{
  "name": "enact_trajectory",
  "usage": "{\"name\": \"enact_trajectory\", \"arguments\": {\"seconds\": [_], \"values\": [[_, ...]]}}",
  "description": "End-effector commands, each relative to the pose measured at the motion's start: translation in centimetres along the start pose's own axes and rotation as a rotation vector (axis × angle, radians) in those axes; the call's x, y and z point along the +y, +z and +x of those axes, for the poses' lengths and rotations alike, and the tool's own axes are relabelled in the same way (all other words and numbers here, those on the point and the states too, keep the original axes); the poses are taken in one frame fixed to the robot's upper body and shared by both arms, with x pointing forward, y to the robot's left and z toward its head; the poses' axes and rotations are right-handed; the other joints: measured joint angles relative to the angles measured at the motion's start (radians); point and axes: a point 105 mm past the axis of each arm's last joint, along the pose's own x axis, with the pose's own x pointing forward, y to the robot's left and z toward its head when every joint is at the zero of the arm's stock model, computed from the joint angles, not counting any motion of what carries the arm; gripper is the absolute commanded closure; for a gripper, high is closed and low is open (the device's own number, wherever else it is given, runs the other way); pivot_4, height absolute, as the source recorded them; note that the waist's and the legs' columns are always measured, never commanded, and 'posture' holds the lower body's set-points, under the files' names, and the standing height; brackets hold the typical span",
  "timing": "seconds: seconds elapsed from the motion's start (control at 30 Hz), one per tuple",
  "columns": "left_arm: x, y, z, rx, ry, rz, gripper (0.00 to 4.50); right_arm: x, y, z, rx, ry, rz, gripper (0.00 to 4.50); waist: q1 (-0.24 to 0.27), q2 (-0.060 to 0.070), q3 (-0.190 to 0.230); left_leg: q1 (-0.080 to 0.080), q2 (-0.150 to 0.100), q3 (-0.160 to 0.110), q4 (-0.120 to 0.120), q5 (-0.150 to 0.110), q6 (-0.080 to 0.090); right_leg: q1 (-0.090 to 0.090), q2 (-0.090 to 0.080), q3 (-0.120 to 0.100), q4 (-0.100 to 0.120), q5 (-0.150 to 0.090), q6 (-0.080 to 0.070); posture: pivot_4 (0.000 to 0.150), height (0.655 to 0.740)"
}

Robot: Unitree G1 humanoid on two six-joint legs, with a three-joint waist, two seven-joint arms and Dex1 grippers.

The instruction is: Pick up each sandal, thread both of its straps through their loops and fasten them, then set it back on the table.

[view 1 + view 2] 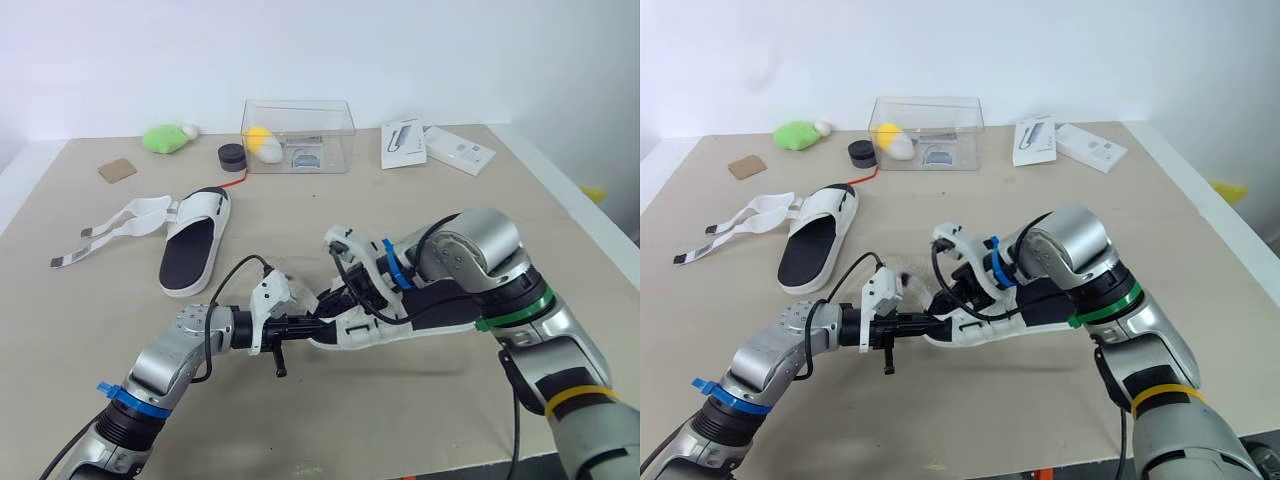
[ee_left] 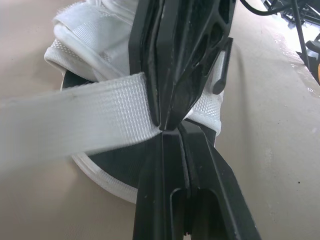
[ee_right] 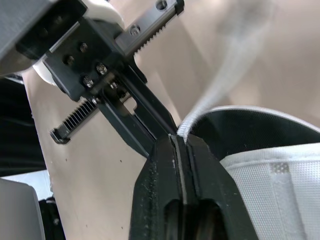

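— How do the fingers stand?

— The right gripper (image 3: 179, 142) has its fingers (image 3: 155, 170) pressed together on the edge of a white strap (image 2: 75, 120). The left gripper (image 2: 172, 137) meets it tip to tip. Its fingers (image 2: 210, 170) are closed too, right against the strap, but I cannot tell whether any webbing is between them.

— And the sandal?

— The near sandal (image 1: 385, 335) lies between the two arms at the middle of the table (image 1: 400, 440), with the strap's free end sticking up loose from the fingertips. The other sandal (image 1: 195, 245) rests well apart on the left, its straps (image 1: 110, 225) loose and spread flat.

— Which step, then?

— Threading a strap on the near sandal, I judge; it looks like a handover at the strap's end. I cannot make out the loop.

— What does the next move call for?

— Probably one gripper holding firm while the other lets go and regrips, without losing the strap.
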Motion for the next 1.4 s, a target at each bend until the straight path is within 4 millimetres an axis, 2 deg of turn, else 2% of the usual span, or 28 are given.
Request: {"name": "enact_trajectory", "arguments": {"seconds": [0.03,0.27,0.4,0.5,0.6,0.73,0.8,0.87,1.2,1.3,1.4], "values": [[0.2,-0.7,-0.2,0.021,0.025,-0.007,4.5,-0.9,1.1,-1.7,-0.123,-0.045,-0.017,4.44,0.0,0.0,0.0,0.0,0.0,0.0,0.0,0.0,0.0,0.0,0.0,0.0,0.0,0.0,0.0,0.15,0.74],[0.1,-0.8,-0.2,0.022,0.024,-0.008,4.5,-2.9,0.2,-3.6,-0.369,-0.083,-0.119,4.44,0.001,-0.001,-0.001,0.0,-0.002,0.001,0.001,0.0,0.0,0.001,-0.001,0.001,-0.001,0.001,0.002,0.15,0.74],[0.2,-0.8,-0.2,0.026,0.02,-0.008,4.5,-1.6,-0.2,-4.7,-0.598,-0.031,-0.347,4.44,0.002,-0.001,-0.001,0.0,-0.003,0.0,0.001,0.0,0.0,0.001,-0.001,0.0,-0.001,0.001,0.002,0.15,0.74],[0.2,-0.8,-0.3,0.031,0.016,-0.005,4.5,-1.1,-0.8,-4.5,-0.668,-0.02,-0.421,4.44,0.002,-0.001,-0.001,0.0,-0.003,-0.001,-0.001,0.0,0.0,0.001,0.0,0.0,-0.001,-0.001,0.002,0.15,0.74],[0.3,-0.8,-0.4,0.035,0.015,-0.003,4.5,0.4,-0.6,-5.0,-0.804,-0.021,-0.641,4.44,0.001,-0.001,-0.001,0.0,-0.003,-0.001,0.0,0.0,0.0,0.001,0.0,0.0,-0.001,0.0,0.002,0.15,0.74],[0.4,-0.8,-0.5,0.039,0.013,-0.001,4.5,1.3,-3.4,-3.3,-0.699,0.002,-1.009,4.44,0.001,-0.001,-0.001,0.001,-0.003,0.0,0.0,0.0,0.0,0.001,0.0,0.0,-0.001,0.0,0.002,0.15,0.74],[0.4,-0.8,-0.5,0.04,0.012,0.0,4.5,1.4,-4.9,-2.6,-0.643,0.01,-1.22,4.44,0.001,-0.001,-0.001,0.001,-0.004,0.0,0.0,0.0,0.0,0.001,-0.001,0.0,-0.001,0.0,0.002,0.15,0.74],[0.4,-0.8,-0.5,0.042,0.012,0.001,4.5,1.2,-6.3,-2.1,-0.592,0.04,-1.36,4.44,0.001,-0.001,-0.001,0.002,-0.004,0.001,0.0,0.0,0.0,0.002,0.0,0.0,-0.001,0.0,0.002,0.15,0.74],[0.4,-0.8,-0.5,0.045,0.009,0.002,4.5,0.1,-8.4,-1.2,-0.463,0.061,-1.918,4.44,-0.002,-0.001,0.0,0.016,0.0,0.002,-0.002,0.0,0.0,0.015,-0.001,0.001,-0.001,-0.005,-0.006,0.15,0.74],[0.3,-0.8,-0.6,0.046,0.01,0.001,4.5,0.0,-8.6,-1.3,-0.441,0.089,-2.008,4.44,-0.004,-0.001,0.0,0.018,0.0,0.002,-0.002,0.0,0.0,0.017,-0.002,0.002,-0.001,-0.005,-0.006,0.15,0.74],[0.3,-0.8,-0.6,0.045,0.011,0.0,4.5,-0.3,-8.5,-1.6,-0.445,0.097,-1.967,3.37,-0.003,-0.001,0.0,0.018,0.0,0.002,-0.002,0.0,0.0,0.017,-0.002,0.002,-0.001,-0.005,-0.006,0.15,0.74]]}}
